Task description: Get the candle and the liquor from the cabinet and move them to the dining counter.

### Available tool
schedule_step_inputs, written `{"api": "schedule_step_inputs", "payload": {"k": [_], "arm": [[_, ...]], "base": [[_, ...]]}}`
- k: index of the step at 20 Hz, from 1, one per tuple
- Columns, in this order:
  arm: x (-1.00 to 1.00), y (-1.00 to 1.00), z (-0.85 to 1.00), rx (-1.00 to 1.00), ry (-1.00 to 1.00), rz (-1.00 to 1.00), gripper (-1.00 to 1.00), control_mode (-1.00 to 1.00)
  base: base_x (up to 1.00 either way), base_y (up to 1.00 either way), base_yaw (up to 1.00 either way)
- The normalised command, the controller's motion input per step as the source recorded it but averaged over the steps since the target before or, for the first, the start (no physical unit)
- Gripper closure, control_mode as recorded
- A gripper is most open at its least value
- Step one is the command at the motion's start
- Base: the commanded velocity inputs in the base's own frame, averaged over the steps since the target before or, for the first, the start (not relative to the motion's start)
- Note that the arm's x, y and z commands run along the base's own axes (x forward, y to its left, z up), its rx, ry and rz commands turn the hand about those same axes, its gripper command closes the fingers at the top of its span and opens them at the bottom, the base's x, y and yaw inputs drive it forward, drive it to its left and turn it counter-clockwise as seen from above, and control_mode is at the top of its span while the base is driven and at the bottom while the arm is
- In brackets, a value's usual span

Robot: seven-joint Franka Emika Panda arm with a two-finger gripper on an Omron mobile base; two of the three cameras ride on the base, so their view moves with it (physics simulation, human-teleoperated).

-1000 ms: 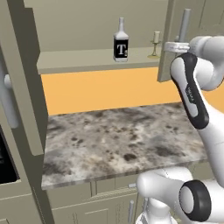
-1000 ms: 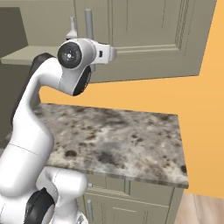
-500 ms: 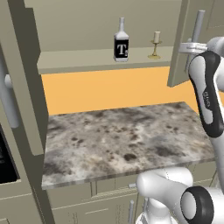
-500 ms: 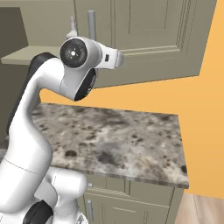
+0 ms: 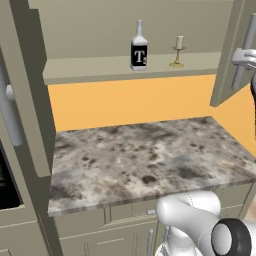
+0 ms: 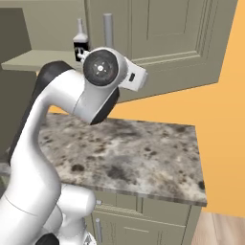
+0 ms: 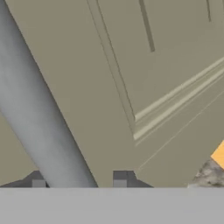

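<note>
Pincer (image 7: 78, 183) astride the grey bar handle (image 7: 39, 118) of the open cabinet door (image 7: 144, 78); one dark fingertip (image 7: 38, 183) to each side of the bar, with a little slack visible only on the right side. Jaws part-open, nothing clamped as far as the hand view shows; actual contact with the bar cannot be told.

Liquor (image 5: 139, 48) upright on the cabinet shelf (image 5: 90, 67), clear glass, long neck, black label with white "T". Candle (image 5: 177, 51) upright on the same shelf, just to the right of the bottle, apart from it, on a small brass stick with round base. Both near the shelf's front edge, well above the tabletop.

Cabinet (image 5: 100, 25) open: right door (image 5: 227, 55) swung outward, with handle (image 5: 242, 50) at its free edge and the hand's white body against it at the right edge of the left base view. Left door (image 5: 25, 85) open too, edge-on at the left.

Below the shelf, orange wall (image 5: 130, 102), then mottled marble tabletop (image 5: 145, 160) over drawers (image 5: 125, 215).

In the right base view, arm (image 6: 72, 110) raised in front of the door, bottle partly visible behind it.
</note>
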Motion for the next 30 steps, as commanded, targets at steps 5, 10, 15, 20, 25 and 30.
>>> {"api": "schedule_step_inputs", "payload": {"k": [5,10,15,20,25,30], "arm": [[-0.62,-0.64,0.01,0.17,0.0,-0.01,1.0,-1.0],[-0.38,0.07,-0.2,0.15,0.0,-0.05,-1.0,-1.0],[-0.64,0.08,-0.07,0.23,-0.07,-0.01,-1.0,-1.0],[-0.4,0.5,-0.15,0.12,-0.07,-0.11,-1.0,-1.0],[-0.03,0.64,-0.16,0.04,0.05,-0.25,-1.0,-1.0],[0.01,0.6,-0.04,0.02,0.08,-0.19,-1.0,-1.0]], "base": [[0.0,0.0,0.0],[0.0,0.0,0.0],[0.0,0.0,0.0],[0.0,0.0,0.0],[0.0,0.0,0.0],[0.0,0.0,0.0]]}}
